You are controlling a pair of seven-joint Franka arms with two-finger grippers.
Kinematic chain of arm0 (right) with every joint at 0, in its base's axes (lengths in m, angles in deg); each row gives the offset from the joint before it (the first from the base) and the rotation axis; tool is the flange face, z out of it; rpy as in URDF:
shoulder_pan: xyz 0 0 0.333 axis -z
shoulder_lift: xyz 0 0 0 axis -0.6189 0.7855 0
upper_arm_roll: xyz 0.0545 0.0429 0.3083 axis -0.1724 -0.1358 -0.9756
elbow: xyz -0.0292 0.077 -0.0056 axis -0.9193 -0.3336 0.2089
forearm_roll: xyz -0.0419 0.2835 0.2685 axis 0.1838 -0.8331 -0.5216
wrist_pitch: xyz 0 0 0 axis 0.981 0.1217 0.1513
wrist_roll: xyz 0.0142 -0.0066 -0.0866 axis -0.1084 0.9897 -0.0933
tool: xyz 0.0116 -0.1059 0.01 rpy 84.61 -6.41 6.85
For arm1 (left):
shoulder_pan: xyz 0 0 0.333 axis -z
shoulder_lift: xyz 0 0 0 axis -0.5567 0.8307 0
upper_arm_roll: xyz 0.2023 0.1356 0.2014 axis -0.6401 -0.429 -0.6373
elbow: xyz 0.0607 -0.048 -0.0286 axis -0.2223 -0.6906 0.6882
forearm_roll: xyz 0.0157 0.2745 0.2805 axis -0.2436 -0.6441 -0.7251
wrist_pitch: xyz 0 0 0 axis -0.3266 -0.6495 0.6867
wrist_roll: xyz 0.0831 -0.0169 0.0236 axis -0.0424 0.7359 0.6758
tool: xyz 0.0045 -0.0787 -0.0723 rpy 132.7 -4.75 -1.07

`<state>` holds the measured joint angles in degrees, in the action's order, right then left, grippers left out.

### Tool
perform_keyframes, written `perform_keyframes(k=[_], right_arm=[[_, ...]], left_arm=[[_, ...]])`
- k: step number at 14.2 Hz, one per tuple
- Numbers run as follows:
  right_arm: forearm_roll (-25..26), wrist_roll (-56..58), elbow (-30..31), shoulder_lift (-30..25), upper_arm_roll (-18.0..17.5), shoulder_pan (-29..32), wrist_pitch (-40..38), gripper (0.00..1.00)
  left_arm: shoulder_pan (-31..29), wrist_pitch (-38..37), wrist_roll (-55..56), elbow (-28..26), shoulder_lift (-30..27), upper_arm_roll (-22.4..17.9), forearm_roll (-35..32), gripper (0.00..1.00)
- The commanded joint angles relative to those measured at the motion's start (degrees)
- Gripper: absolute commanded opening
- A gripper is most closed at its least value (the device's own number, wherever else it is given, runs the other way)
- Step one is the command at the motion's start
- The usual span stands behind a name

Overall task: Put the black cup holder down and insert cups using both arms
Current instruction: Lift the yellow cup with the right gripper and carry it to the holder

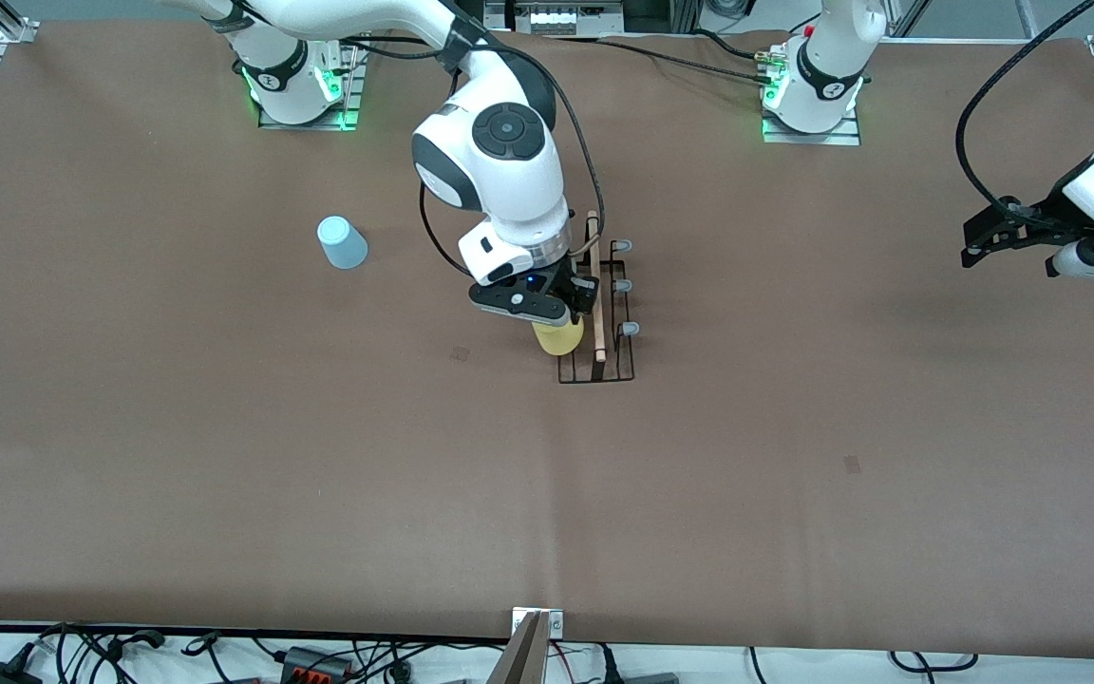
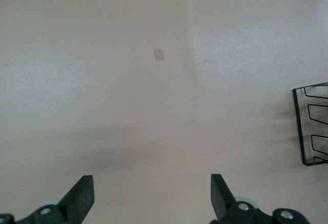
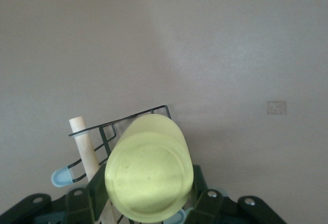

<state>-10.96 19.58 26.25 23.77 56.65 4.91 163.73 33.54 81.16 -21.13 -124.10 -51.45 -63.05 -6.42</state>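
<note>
Yellow cup (image 1: 558, 337) seemingly within right tool (image 1: 547, 309).

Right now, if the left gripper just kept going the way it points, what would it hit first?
Probably only the bare brown table. The left gripper is open and aims down at it; the black cup holder sits off to one side, out of its line.

Bright even light, soft shadows, sharp focus.

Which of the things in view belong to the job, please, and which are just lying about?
Job:
- black cup holder
- yellow cup, gripped by the right hand over the holder
- light blue cup, on the table
- left hand, open, waiting

Lying about:
- cables along the table's edge
</note>
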Motion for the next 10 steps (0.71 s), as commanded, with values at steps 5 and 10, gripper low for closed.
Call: perform_keyframes(k=[5,10], right_arm=[[-0.1,0.0,-1.7,2.0,-0.3,-0.2,2.5,1.00],[-0.2,1.2,-0.7,-6.5,-0.2,4.4,-7.2,1.00]], left_arm=[[0.3,-1.3,-1.2,1.6,0.7,-0.3,-0.8,1.00],[0.3,-1.3,-1.2,1.7,0.7,-0.3,-0.8,1.00]])
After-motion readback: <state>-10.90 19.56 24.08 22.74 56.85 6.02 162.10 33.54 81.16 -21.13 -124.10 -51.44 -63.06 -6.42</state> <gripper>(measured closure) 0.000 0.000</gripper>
